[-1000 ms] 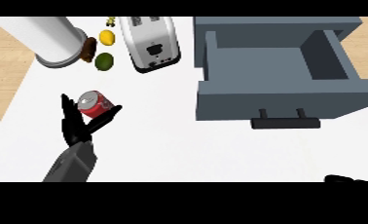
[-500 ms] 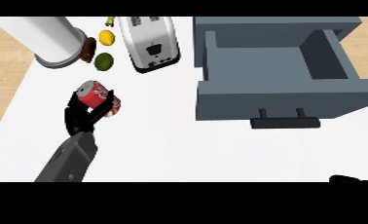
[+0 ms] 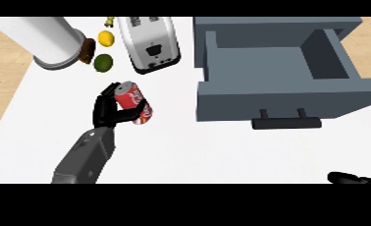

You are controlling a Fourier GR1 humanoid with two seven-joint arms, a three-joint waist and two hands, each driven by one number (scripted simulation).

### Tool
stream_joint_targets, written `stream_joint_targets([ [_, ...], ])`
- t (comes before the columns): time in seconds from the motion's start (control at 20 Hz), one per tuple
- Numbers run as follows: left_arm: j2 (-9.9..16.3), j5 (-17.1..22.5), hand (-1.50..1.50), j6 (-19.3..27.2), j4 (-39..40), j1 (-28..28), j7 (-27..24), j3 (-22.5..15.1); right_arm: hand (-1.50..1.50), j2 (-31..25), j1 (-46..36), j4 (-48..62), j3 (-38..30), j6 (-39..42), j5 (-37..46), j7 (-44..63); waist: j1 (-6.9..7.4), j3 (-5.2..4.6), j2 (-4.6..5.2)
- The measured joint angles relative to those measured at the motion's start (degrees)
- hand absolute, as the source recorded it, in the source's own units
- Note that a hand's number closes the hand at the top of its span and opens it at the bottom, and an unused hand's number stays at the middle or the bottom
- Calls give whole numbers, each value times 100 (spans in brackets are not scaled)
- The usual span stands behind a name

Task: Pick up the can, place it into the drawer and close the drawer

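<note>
A red can (image 3: 133,101) with a silver top is held in my left hand (image 3: 107,111), whose fingers curl round its side. The can tilts, its top pointing up and left, at the left middle of the white counter. The grey drawer (image 3: 275,58) stands pulled open at the right, its inside bare, with a dark handle (image 3: 285,122) on its front. The can is well to the left of the drawer. Only a dark tip of my right hand (image 3: 349,178) shows at the lower right corner.
A silver toaster (image 3: 150,43) stands at the back, left of the drawer. A white cylinder (image 3: 49,41) lies at the far left, with a lemon (image 3: 106,37), a lime (image 3: 103,62) and a dark item beside it.
My left hand has closed round the can and carried it slightly right, with the can now tilted. The drawer and the other objects have not moved.
</note>
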Motion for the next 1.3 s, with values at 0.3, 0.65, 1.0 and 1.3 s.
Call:
stream_joint_targets([
  [0.3, -111, -169, 150, -423, -200, -282, 197, -243, -150, -96, -69, -156, -108, -47, -52, 237, 48, 1, -13],
  [0.65, -350, -311, 150, -166, -1092, -754, 1218, -588, -150, -42, 29, -106, -172, -32, 15, 53, 130, 9, -49],
  [1.0, -482, -373, 150, 307, -2481, -1109, 2636, -1056, -150, -94, 32, -219, -255, -54, 27, 168, 148, 10, -62],
  [1.3, -563, -324, 150, 722, -3370, -1555, 3723, -1359, -150, -76, -76, -162, -179, -87, 101, 209, 123, 7, -47],
])
